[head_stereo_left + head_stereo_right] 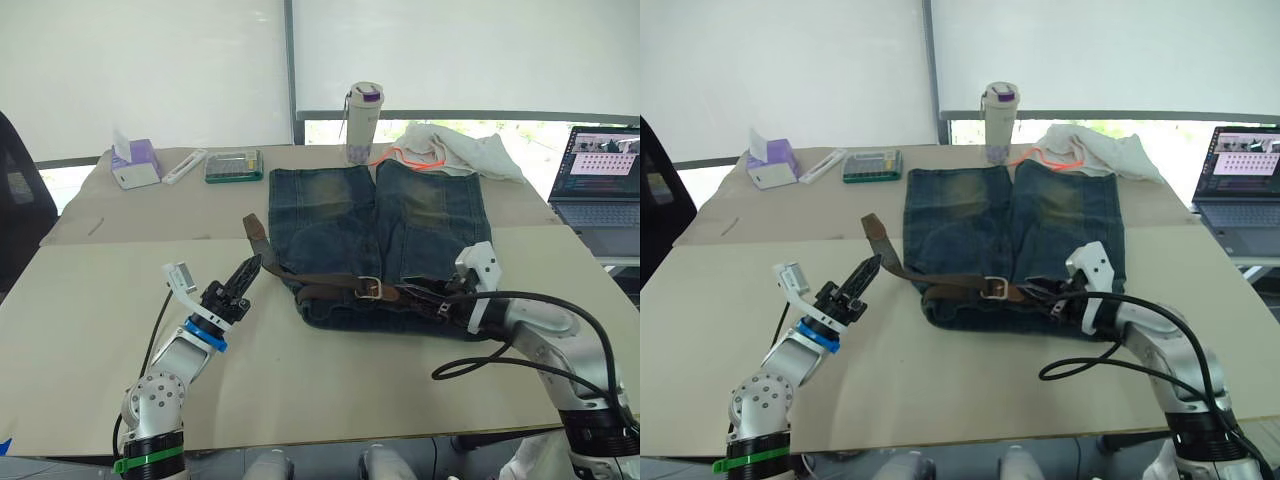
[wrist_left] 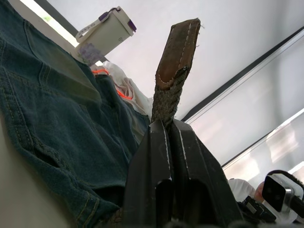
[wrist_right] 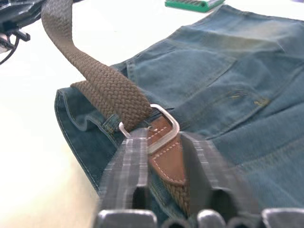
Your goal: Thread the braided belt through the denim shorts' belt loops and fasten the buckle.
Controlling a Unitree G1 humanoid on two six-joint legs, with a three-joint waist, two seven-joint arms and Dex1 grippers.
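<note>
**Belt run through the buckle, both grippers on the strap**

The left gripper (image 1: 246, 272) has its two black fingers pressed together on the braided belt (image 1: 325, 282) near the strap's free end; in the left wrist view the leather-tipped end (image 2: 178, 50) stands up just past the fingertips. The right gripper (image 3: 164, 142) sits at the waistband with its fingers a narrow gap apart, straddling the leather tab behind the buckle (image 3: 156, 128); whether the pads actually press the tab cannot be told. The woven strap passes through the silver frame and runs away toward the left gripper.

The denim shorts (image 1: 400, 225) lie flat on the table (image 1: 110, 340), waistband toward the robot, legs pointing away. A belt loop (image 3: 110, 124) shows beside the buckle where the strap lies over the waistband.

The table is covered in pale beige sheets. At its far edge stand a tissue box (image 1: 135, 163), a green-rimmed case (image 1: 234, 165), a bottle with a purple cap (image 1: 363, 122) and a white cloth with orange cord (image 1: 450, 148). A laptop (image 1: 605, 190) sits open to the right. White blinds cover the windows behind. No writing is readable.
</note>
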